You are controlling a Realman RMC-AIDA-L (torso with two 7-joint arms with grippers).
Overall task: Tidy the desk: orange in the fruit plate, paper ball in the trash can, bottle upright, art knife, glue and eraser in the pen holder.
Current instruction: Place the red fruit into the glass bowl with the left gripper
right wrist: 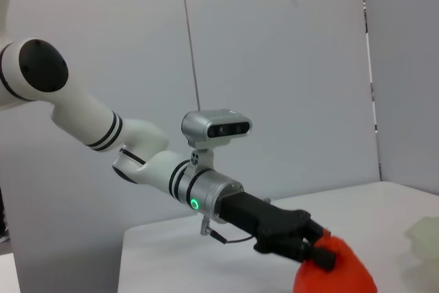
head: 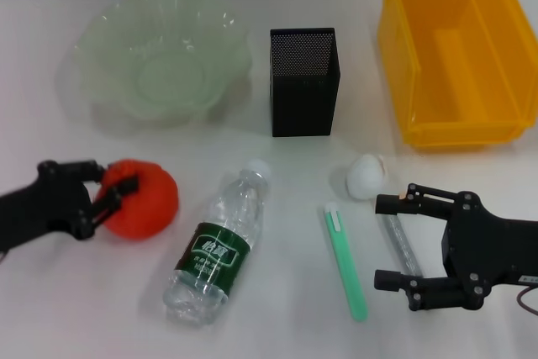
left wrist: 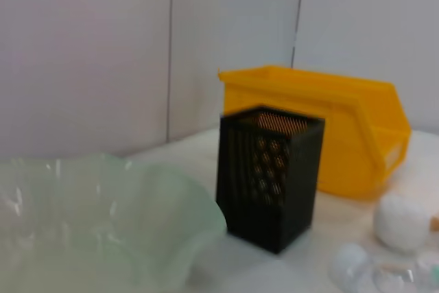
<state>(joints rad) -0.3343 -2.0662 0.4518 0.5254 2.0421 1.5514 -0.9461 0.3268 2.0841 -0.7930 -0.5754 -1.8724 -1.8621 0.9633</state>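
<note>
Tabletop [head: 277, 325]: white, with a pale panelled wall behind it.
Left gripper [head: 108, 195]: comes in low from the left edge, forearm level with the tabletop, black fingers [head: 118, 187] clenched around the orange; the right wrist view shows the white arm sloping down to that grip.
Orange [head: 143, 197]: on the tabletop at the front left, in front of the plate.
Plate [head: 109, 35]: back left, pale green with a wavy rim.
Pen holder [head: 303, 81]: black mesh box, upright at back centre, between plate and bin.
Bin [head: 403, 56]: yellow, back right.
Bottle [head: 217, 245]: lying on its side at front centre, white cap pointing toward the back.
Paper ball [head: 366, 176]: white, just ahead of the right gripper.
Green knife [head: 345, 262]: lying lengthways between bottle and right gripper.
Right gripper [head: 391, 241]: raised well above the tabletop at the front right, fingers [head: 399, 279] released and spread, pointing left, a clear stick [head: 399, 245] lying on the tabletop below them.
</note>
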